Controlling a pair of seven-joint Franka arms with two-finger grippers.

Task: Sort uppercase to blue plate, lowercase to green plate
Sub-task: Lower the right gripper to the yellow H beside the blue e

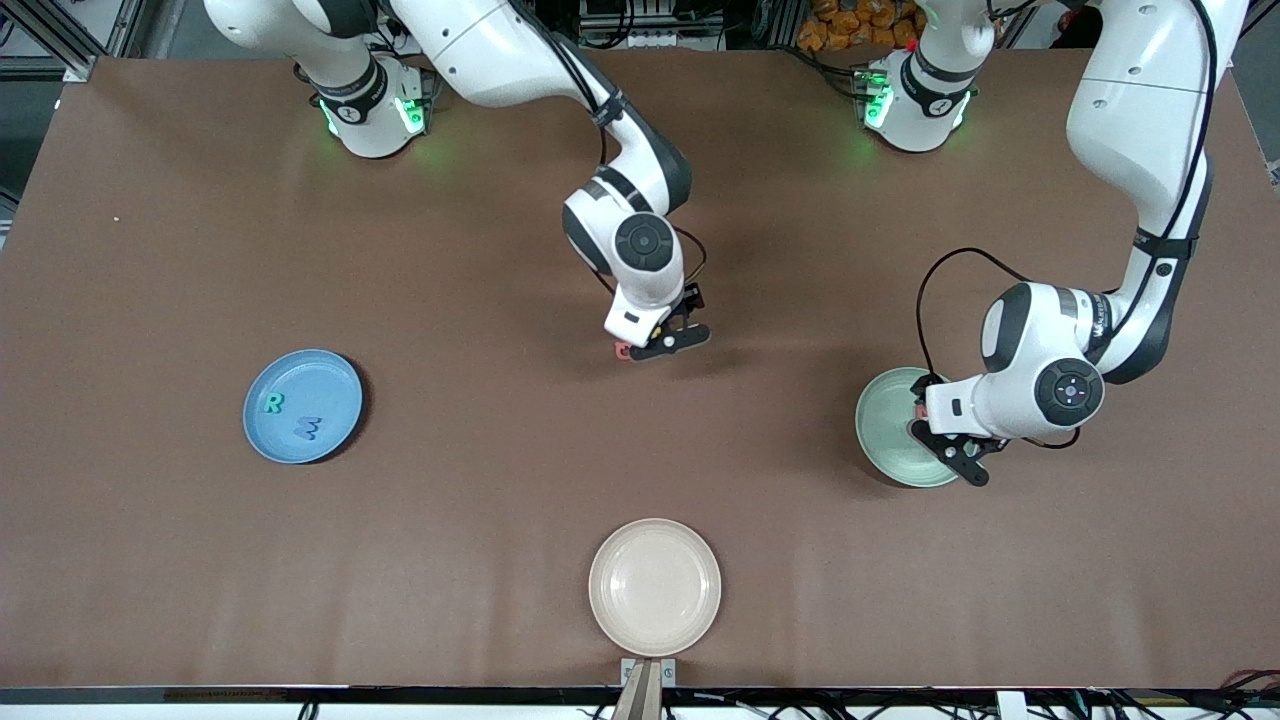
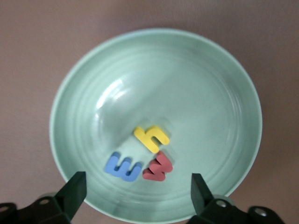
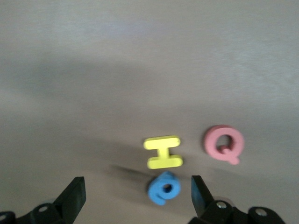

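Left gripper (image 2: 135,196) gapes empty over green plate (image 2: 224,93) holding h, m, w; right gripper (image 3: 135,198) wide over blue e (image 3: 163,188) beside H, Q on table; light squashy foam, pinch edges.

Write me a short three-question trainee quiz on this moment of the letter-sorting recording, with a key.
1. True or false: the left gripper is over the green plate with its fingers open and nothing between them.
2. Which letters lie on the blue plate?
A) green R and blue W
B) a yellow H and a red Q
C) none
3. Fill in: on the bare table under the right gripper lie a yellow H, a red Q and a rounded ____ letter.

Key
1. True; the yellow h, blue m and red letter lie in the plate.
2. A
3. blue
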